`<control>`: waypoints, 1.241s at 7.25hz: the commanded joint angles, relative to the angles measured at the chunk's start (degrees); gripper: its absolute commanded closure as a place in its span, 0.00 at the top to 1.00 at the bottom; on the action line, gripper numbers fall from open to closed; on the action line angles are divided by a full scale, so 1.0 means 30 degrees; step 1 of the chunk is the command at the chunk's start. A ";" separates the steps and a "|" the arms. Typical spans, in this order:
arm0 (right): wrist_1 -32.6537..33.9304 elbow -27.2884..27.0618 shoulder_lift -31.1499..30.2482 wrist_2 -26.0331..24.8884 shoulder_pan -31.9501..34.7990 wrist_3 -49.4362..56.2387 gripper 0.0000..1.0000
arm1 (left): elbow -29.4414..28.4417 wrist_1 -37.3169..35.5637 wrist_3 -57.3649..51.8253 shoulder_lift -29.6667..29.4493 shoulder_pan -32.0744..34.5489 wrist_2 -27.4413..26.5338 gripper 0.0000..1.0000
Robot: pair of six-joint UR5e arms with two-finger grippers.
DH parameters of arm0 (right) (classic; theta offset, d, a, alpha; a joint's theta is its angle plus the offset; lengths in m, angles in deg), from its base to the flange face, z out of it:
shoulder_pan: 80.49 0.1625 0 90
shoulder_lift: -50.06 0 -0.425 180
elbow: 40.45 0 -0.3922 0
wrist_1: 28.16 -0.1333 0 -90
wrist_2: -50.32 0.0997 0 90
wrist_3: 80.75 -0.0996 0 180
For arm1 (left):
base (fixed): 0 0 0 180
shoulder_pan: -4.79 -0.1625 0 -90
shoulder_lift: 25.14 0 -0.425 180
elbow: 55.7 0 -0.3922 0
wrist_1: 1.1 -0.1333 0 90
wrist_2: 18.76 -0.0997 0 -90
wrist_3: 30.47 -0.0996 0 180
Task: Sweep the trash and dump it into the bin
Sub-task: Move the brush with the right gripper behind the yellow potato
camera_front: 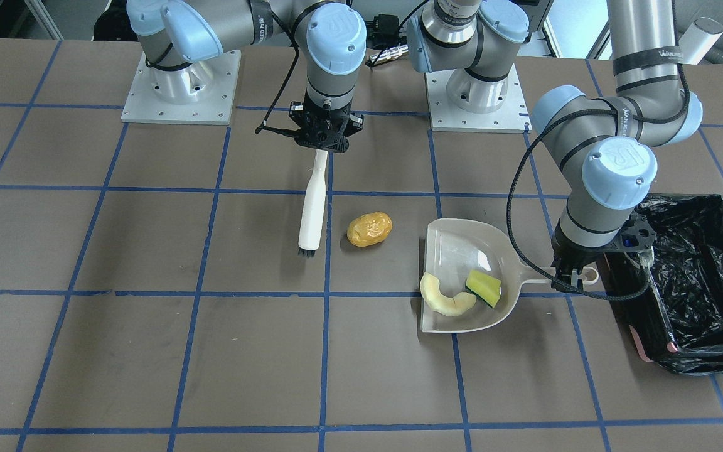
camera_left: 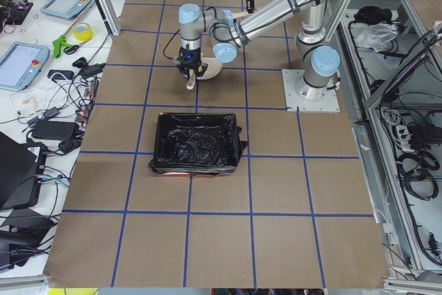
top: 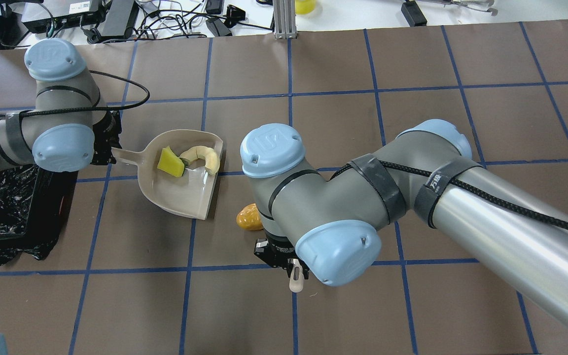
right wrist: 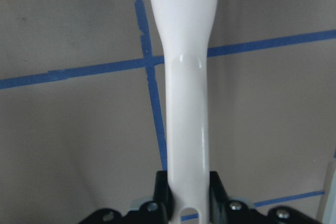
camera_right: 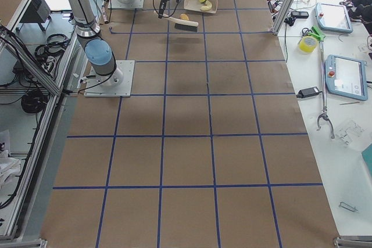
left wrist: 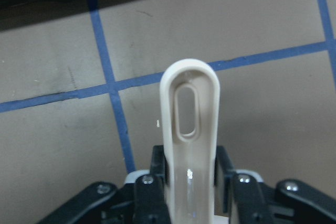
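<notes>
Sweeping the third piece of trash is the step in hand. Nearest the front-facing camera, the beige dustpan (camera_front: 455, 251) is held just above the counter (camera_front: 148, 351) and holds the cream slice (camera_front: 446, 296) and the sponge piece (camera_front: 484, 287). Its handle is clamped between the closed fingers of the left claw (left wrist: 190, 169). The bin (camera_front: 694, 282) stands just beside that claw, its black liner open. Farther back, the golden-brown lump (camera_front: 369, 229) lies on the counter near the far corner of the pan's open mouth, not yet collected. Beside and beyond it, on the side away from the pan, is the white brush (camera_front: 312, 207). The right claw (camera_front: 324, 135) grips its handle, and its bristles point toward the camera; whether they touch the counter cannot be told. A good stroke probably sets the bristles down behind the lump and pushes toward the middle of the mouth, not its corner, since so rounded and glossy a lump would likely roll aside. The pan's lip should sit flat, so that the lump neither jams against it nor shoves the pan away.
</notes>
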 commanded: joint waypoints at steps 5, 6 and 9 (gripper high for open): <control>0.2165 -0.0219 0.1561 0.2250 0.2078 -0.6064 0.00 | 0.1418 -0.0220 0.0997 0.0432 0.0030 -0.0757 0.00; 0.2696 -0.0074 0.2001 0.2087 0.2370 -0.6276 0.00 | 0.1446 -0.0569 0.1085 0.0228 0.0030 -0.0757 0.00; 0.2382 0.2259 0.3813 0.1882 0.2578 -0.6395 0.00 | 0.1359 -0.0749 0.1260 0.0080 0.0059 -0.0670 0.00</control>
